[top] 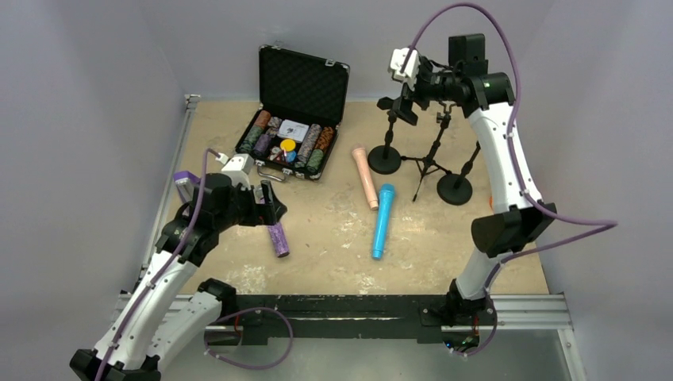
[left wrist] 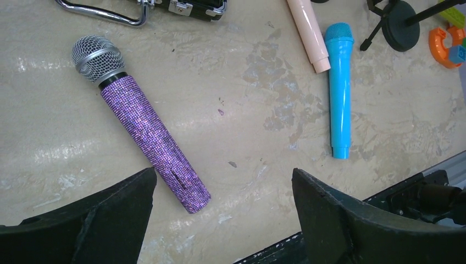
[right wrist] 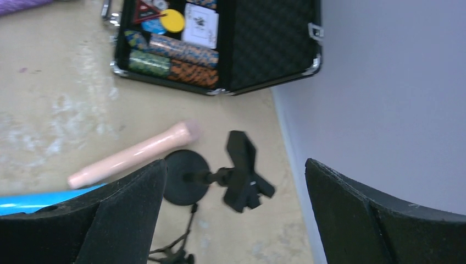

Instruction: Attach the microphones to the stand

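The glittery purple microphone (top: 278,238) with a grey mesh head lies on the table; in the left wrist view (left wrist: 145,137) its tail end is beside my left finger. My left gripper (top: 268,203) (left wrist: 225,220) is open and empty well above it. The pale pink microphone (top: 366,176) (left wrist: 309,33) (right wrist: 132,155) and the bright blue microphone (top: 382,220) (left wrist: 339,91) lie side by side mid-table. My right gripper (top: 403,99) (right wrist: 233,220) is open and empty, high over a round-base stand (top: 386,159) whose black clip (right wrist: 244,173) shows between its fingers.
An open poker-chip case (top: 295,119) (right wrist: 220,44) stands at the back. A tripod stand (top: 428,163) and a second round-base stand (top: 455,189) are at the right. The grey wall (right wrist: 395,99) is close behind the stands. Small coloured toys (left wrist: 448,44) lie at the right edge.
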`<state>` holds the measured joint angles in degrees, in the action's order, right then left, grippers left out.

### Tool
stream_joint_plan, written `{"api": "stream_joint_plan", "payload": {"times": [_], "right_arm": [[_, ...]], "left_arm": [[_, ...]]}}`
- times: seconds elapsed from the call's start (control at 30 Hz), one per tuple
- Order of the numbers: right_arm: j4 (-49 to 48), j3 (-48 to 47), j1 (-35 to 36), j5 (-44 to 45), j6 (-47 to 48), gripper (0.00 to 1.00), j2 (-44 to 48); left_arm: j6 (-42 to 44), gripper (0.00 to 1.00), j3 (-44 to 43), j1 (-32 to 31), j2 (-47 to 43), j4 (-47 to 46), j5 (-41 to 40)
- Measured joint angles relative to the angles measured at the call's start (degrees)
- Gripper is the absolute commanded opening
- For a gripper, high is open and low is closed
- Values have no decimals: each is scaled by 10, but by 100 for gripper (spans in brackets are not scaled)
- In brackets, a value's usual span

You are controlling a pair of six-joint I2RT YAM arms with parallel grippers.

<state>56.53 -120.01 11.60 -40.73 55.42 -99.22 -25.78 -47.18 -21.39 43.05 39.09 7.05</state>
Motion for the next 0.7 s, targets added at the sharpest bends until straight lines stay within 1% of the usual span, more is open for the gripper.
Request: {"api": "stream_joint_plan", "payload": {"times": [0.07, 0.13, 0.3, 0.4, 0.6, 0.7], "right_arm": [[-16, -42, 1, 10, 11, 99, -35], [-29, -64, 2, 18, 18, 99, -64], [-42, -73, 4, 28, 23, 97, -118], [-42, -73, 4, 29, 25, 94, -143], [-33, -95, 5, 38, 30, 84, -186], [-24, -98, 5, 38, 42, 76, -197]], "left_arm": [[0, 96, 1, 0, -13, 2, 0], [0, 97, 1, 0, -25, 7, 0], [-1, 96, 7, 0, -46, 20, -4], [-2, 96, 13, 0, -51, 28, -9], [-2, 94, 17, 0, -37, 29, -13], [-3, 93, 17, 0, -26, 29, -13]]}}
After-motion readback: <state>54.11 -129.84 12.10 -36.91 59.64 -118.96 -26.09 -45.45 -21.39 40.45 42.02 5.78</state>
